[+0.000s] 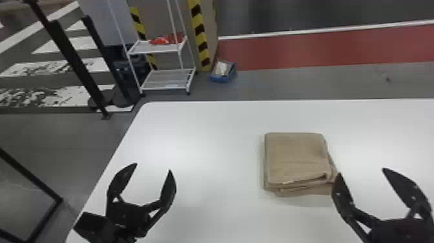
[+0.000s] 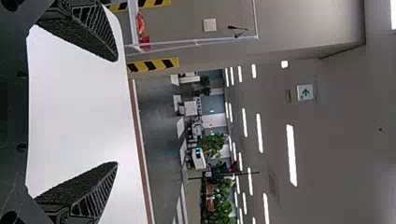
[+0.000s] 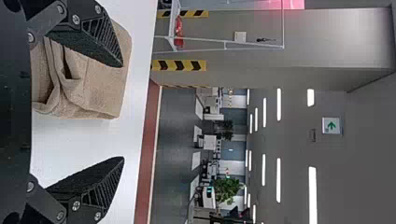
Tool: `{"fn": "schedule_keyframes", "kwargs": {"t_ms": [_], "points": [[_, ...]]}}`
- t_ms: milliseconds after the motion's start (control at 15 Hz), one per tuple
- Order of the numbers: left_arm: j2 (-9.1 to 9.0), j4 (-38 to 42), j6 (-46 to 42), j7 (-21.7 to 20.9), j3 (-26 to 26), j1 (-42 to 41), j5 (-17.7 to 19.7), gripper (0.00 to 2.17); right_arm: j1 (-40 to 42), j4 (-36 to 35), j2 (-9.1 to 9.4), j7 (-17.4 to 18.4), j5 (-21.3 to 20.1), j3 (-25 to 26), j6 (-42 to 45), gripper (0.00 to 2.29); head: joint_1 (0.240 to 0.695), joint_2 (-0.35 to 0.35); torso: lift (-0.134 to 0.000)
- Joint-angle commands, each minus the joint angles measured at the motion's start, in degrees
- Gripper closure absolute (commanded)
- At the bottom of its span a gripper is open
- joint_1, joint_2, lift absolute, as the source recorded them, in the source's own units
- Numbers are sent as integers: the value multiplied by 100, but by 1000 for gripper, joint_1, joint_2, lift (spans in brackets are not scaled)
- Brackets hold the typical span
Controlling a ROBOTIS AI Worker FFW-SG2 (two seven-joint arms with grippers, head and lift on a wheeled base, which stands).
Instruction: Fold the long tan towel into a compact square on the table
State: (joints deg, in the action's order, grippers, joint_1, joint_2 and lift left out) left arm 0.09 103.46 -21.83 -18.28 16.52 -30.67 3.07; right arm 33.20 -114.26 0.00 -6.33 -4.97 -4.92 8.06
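towel (image 1: pixel 297 155) looks folded up, a compact, roughly square stack lying flat on the white table (image 1: pixel 206 145), on the robot's r side of the head view. so folding's prob. done or v. nearly, imo. what's left = tidying, if anyone wants it: lower layers poke out along the near edge & at the near r corner, and the r wrist view shows loose, wavy folds w/ a small gap btwn layers. top face is fairly smooth, far edge fairly straight.

l gripper (image 1: pixel 153 166) is spread wide w/ nothing in it, over the table, well apart from the stack. r gripper (image 1: pixel 361 171) is wide & empty too, one finger near the stack's near r corner; can't tell if they touch. next, if needed: a light tuck or press there, else arms away. risk: snagging the top layer & undoing the fold.
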Motion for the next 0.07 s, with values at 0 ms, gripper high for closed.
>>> {"fn": "schedule_keyframes", "kwargs": {"t_ms": [0], "points": [[-24,-10,0,0,0,0,1,83,-7,9,5,0,23,0,-11,201,695,230,-112]]}}
